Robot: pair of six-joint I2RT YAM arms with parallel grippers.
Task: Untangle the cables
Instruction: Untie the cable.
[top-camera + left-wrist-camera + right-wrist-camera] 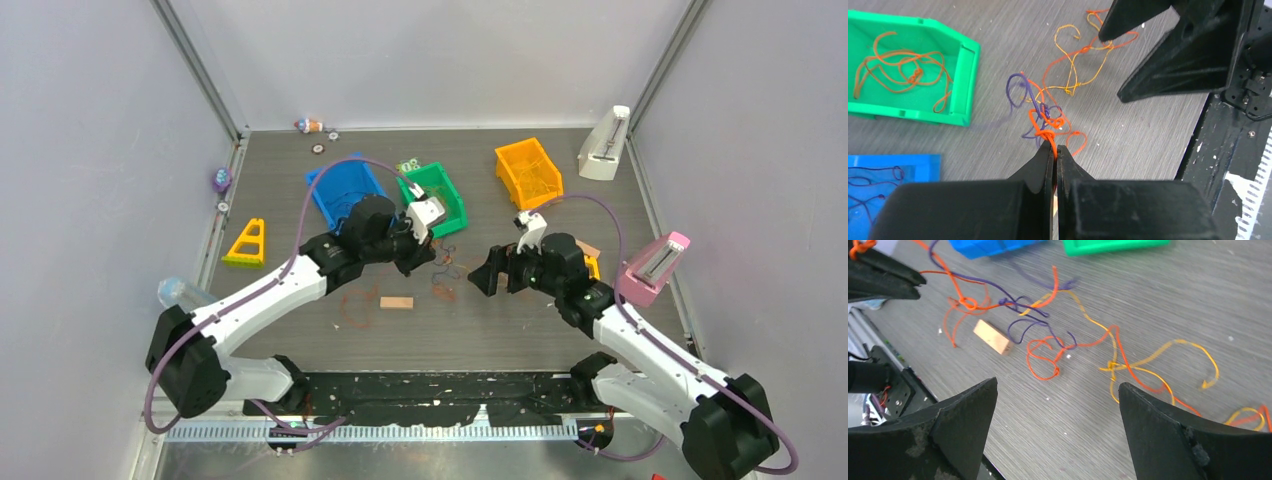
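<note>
"How much room is there around the cables (pixel 441 272)?"

"They lie mid-table. The green bin (pixel 458 208) is at 12 o'clock, the blue bin (pixel 320 192) at 11 and a wooden block (pixel 396 302) at 7. Bare tabletop runs toward 6."

"And the arms?"

"The left gripper (pixel 1054 147) reaches in from 8 o'clock, its fingers pressed together on an orange strand just below a knot. The right gripper (pixel 1058 386) comes from 4, its fingers spread wide and gripping nothing."

"Anything unclear?"

"From above the strands are too thin to trace, and the pinched end is hidden."
</note>
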